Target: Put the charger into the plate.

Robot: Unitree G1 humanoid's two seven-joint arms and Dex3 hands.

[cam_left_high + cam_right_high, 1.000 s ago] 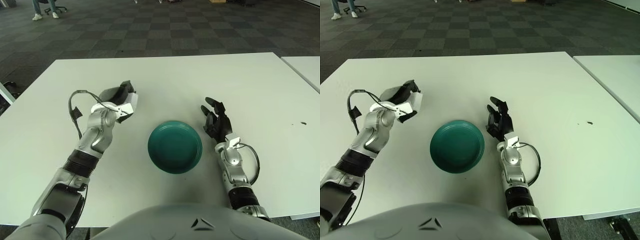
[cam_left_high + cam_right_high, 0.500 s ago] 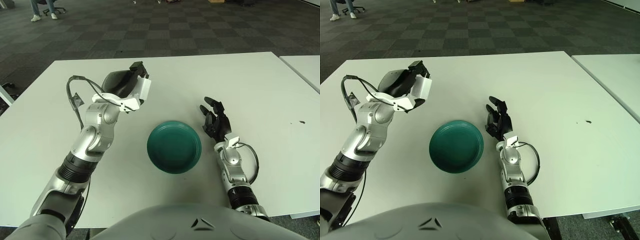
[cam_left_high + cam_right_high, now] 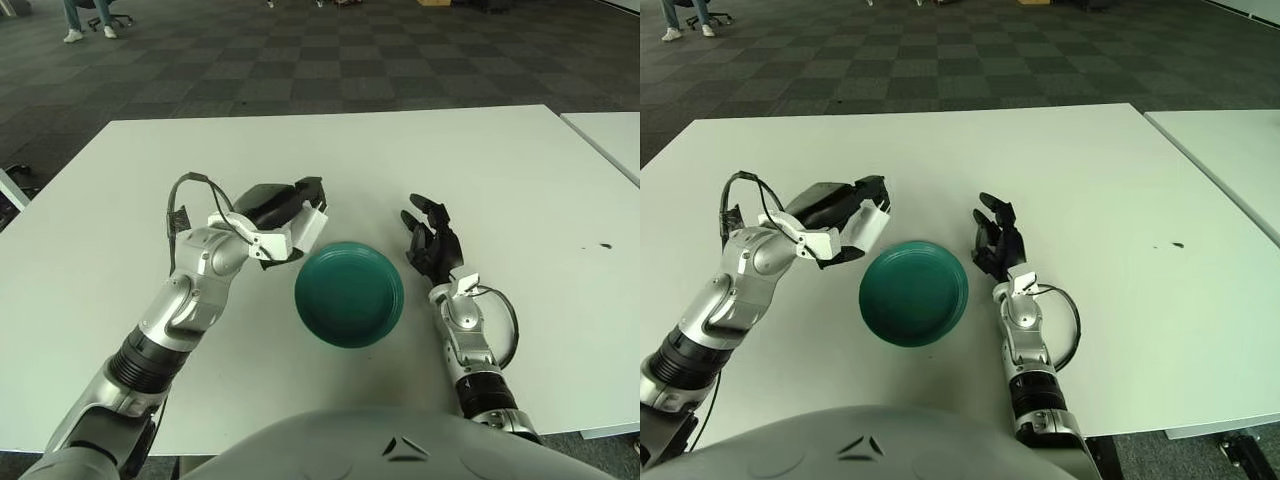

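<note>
charger (image 3: 305, 229) sits gripped in closed left hand (image 3: 277, 216), just beside plate (image 3: 349, 294).

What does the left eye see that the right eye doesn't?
Left eye only: a dark object on the floor, left of the table. Right eye only: a dark frame on the floor by its near right corner. Both: the left hand holding the white charger beside the green plate, and the right hand open on the other side.
</note>
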